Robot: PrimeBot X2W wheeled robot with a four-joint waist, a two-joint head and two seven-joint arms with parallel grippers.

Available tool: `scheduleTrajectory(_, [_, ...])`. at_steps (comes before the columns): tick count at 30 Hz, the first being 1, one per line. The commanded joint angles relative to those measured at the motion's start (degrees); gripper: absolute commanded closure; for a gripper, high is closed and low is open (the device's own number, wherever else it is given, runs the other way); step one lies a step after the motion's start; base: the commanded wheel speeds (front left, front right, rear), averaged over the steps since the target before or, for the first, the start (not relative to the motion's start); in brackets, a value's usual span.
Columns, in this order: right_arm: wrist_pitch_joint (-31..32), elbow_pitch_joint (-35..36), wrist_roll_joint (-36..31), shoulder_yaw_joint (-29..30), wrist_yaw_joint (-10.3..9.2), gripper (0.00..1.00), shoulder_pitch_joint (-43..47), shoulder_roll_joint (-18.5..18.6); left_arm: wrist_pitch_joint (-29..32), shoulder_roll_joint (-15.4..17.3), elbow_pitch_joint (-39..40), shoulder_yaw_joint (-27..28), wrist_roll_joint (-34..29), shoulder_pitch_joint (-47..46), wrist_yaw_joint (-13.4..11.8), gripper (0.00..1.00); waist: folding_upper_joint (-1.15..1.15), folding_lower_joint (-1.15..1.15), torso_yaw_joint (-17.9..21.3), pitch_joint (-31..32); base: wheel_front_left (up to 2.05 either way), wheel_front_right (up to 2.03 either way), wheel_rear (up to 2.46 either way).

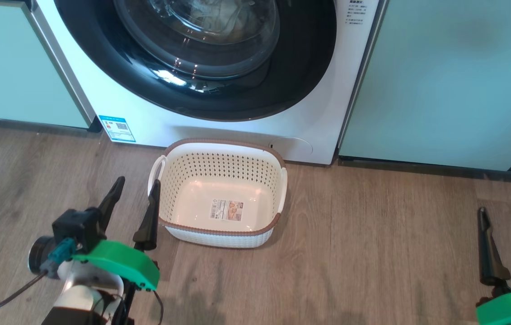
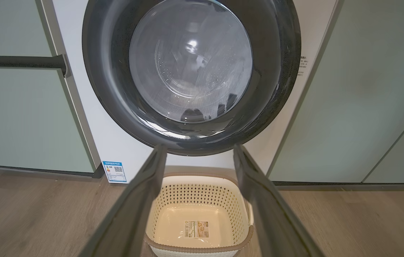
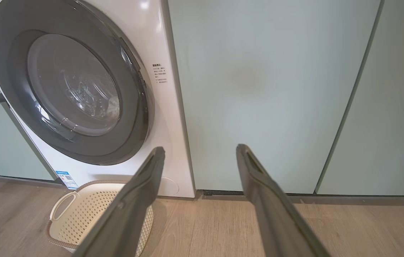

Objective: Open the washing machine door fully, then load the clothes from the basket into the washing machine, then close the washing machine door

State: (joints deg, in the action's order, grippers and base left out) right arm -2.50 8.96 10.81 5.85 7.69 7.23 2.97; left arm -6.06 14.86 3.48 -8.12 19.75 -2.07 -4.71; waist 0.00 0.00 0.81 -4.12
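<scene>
Right pincer (image 1: pixel 501 211) and washing machine door (image 1: pixel 201 54) are partly cropped.

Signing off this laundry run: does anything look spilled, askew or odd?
Nothing stands out. The basket stands upright and empty on the floor, the washing machine door looks shut and unbroken, and pale fabric shows through it.

left tool (image 1: pixel 138 181) — dark tapered fingers (image 1: pixel 149 219), green bracket (image 1: pixel 117 262), white forearm (image 1: pixel 79 289), black cable (image 1: pixel 13 295).
</scene>
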Motion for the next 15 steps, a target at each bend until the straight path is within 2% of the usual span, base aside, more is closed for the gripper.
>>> scheduleTrajectory(1, [0.1, 2.4, -0.5, -0.8, -0.2, 0.0, -1.1, 0.3, -0.1, 1.5, 2.2, 2.4, 0.5, -1.5, -0.3, 0.0, 0.0, 0.0, 0.0, 0.0, 0.0, 0.0, 0.0])
scheduleTrajectory(15, [-0.1, 2.1, -0.3, -1.0, -0.2, 0.0, -1.0, 0.0, -0.4, 1.3, 1.9, 1.9, 0.9, -1.4, -0.8, 0.0, 0.0, 0.0, -0.1, 0.2, 0.0, 0.0, 0.0])
